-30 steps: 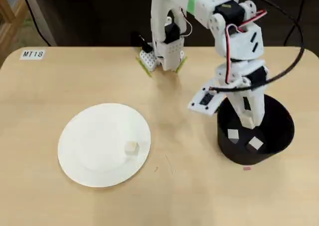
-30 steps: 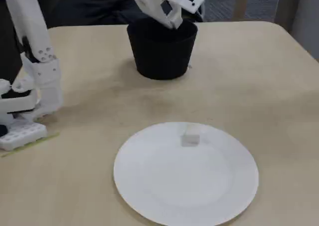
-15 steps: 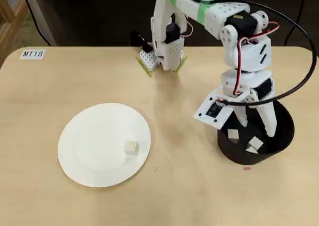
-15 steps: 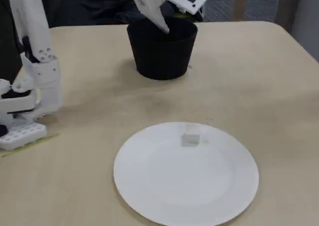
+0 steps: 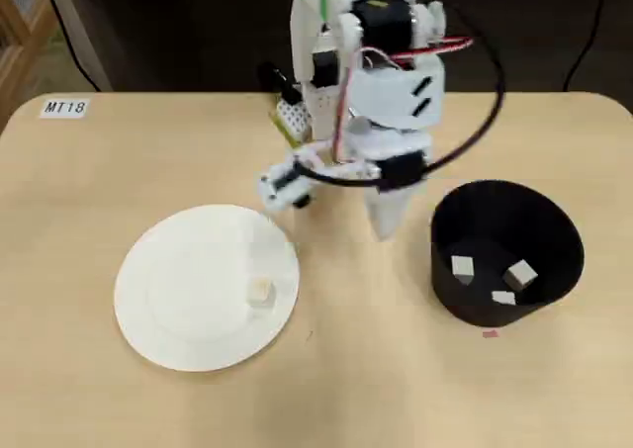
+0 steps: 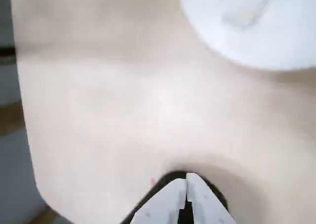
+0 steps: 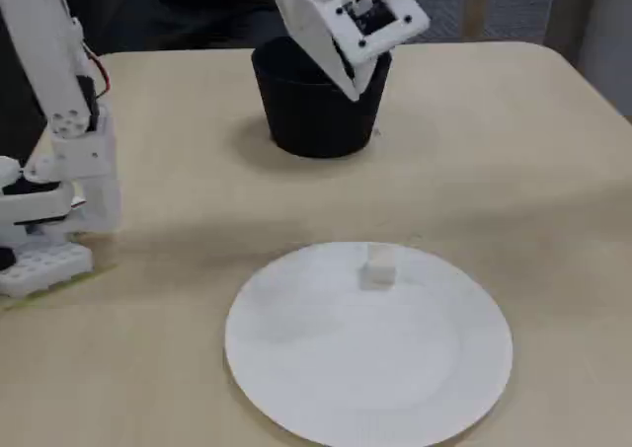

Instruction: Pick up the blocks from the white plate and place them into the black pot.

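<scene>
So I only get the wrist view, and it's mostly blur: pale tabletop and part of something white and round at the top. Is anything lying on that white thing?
Observer: Yes. It's a large round white plate, and one small off-white cube sits on it, near the edge that faces the pot in the overhead view.
Operator: What pot? I can't make one out.
Observer: A matte black round pot stands to the right of the plate in the overhead view. Three more cubes lie on its bottom.
Operator: And where is the gripper right now?
Observer: The gripper hangs over the bare tan table, between plate and pot, carrying nothing.
</scene>
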Controlling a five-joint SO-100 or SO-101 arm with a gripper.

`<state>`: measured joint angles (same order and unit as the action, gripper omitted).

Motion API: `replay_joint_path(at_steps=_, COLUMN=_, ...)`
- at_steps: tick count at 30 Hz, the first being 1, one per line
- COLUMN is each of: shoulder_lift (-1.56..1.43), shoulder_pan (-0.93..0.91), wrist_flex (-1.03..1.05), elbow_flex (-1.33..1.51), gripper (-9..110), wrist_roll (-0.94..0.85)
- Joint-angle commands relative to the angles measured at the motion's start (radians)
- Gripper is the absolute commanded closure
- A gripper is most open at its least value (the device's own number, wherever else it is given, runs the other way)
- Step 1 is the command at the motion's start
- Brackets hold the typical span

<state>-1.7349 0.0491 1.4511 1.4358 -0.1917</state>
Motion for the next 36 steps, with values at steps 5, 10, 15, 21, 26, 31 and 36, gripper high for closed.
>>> replay_joint_path(at_steps=5, shoulder_lift=0.061, shoulder_pan=-0.255, wrist_flex=-0.020, elbow_flex=-0.002, gripper=104, wrist_roll=-0.104)
replay_joint_path(at_steps=10, shoulder_lift=0.058, shoulder_pan=-0.299, wrist_flex=-0.161, elbow_flex=0.101, gripper=104, wrist_roll=-0.100)
replay_joint_path(at_steps=15, shoulder_lift=0.064, shoulder_pan=-0.261, wrist_flex=-0.249, elbow_flex=0.167, gripper=104, wrist_roll=-0.028)
replay_joint_path(at_steps=21, shoulder_lift=0.081, shoulder_pan=-0.218, wrist_flex=-0.362, elbow_flex=0.275, gripper=104, wrist_roll=0.087)
replay_joint_path(at_steps=26, shoulder_lift=0.133, shoulder_pan=-0.213, wrist_flex=-0.353, elbow_flex=0.275, gripper=97, wrist_roll=0.107)
replay_joint_path(at_steps=31, shoulder_lift=0.135, shoulder_pan=-0.225, wrist_flex=-0.330, elbow_flex=0.279, gripper=82, wrist_roll=0.109)
replay_joint_path(at_steps=36, shoulder_lift=0.143, shoulder_pan=-0.268, wrist_flex=-0.308, elbow_flex=0.279, gripper=76, wrist_roll=0.110)
